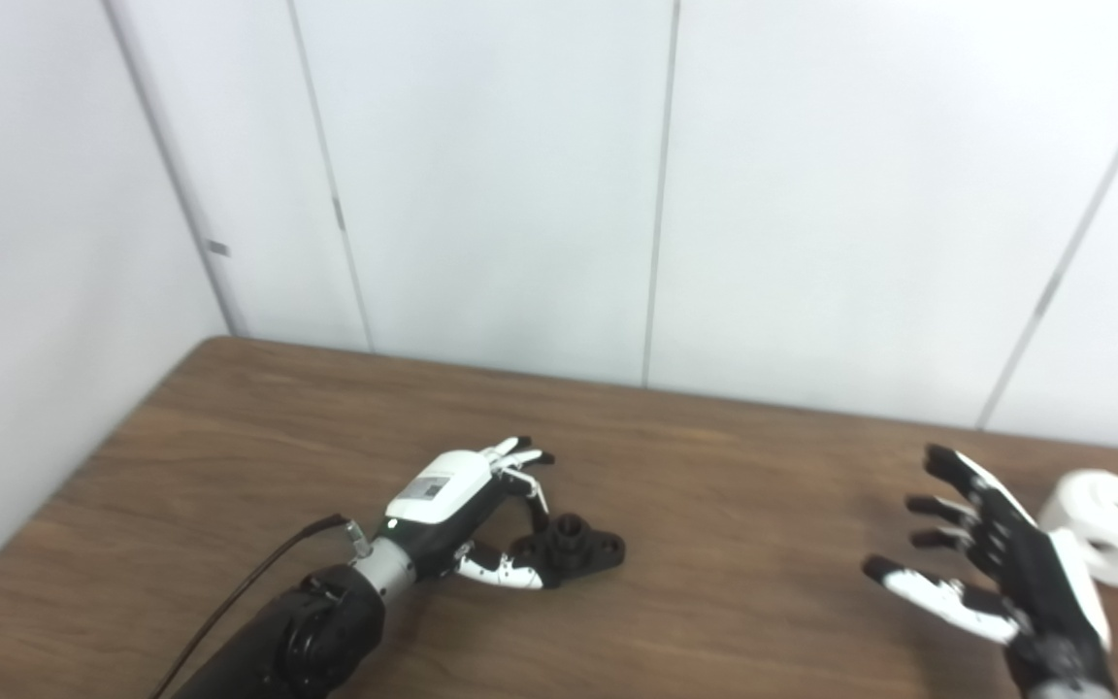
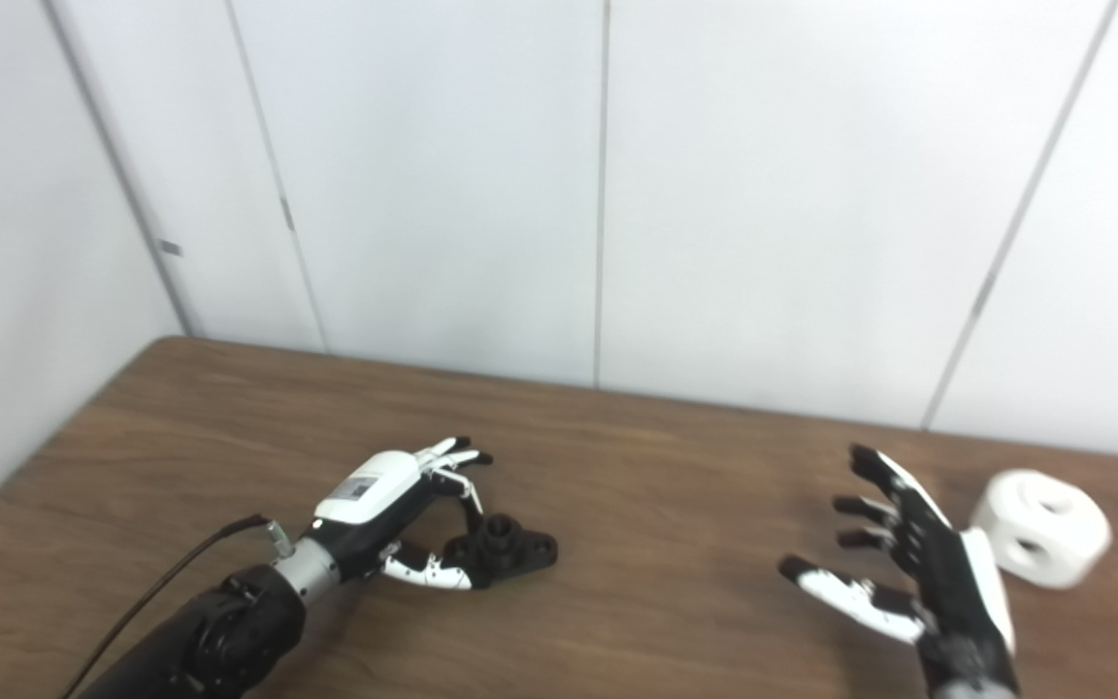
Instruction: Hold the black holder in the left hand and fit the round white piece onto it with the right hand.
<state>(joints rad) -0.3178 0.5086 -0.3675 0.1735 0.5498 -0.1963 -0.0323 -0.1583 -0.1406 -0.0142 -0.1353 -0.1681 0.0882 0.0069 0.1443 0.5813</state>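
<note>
The black holder (image 1: 578, 546) lies flat on the brown table (image 1: 734, 505), a short round post standing up from its base. My left hand (image 1: 467, 505) is at its left end, fingers spread above and behind it and thumb low beside it, open and not closed on it. The round white piece (image 1: 1117, 524), a chunky white block with round holes, rests at the far right of the table. My right hand (image 1: 991, 558) hovers just left of the white piece, open with fingers splayed and palm turned away from it, holding nothing.
White wall panels (image 1: 559, 194) stand right behind the table's far edge. The table's left edge (image 1: 83, 476) runs diagonally near a side wall. A black cable (image 1: 248, 582) trails along my left forearm.
</note>
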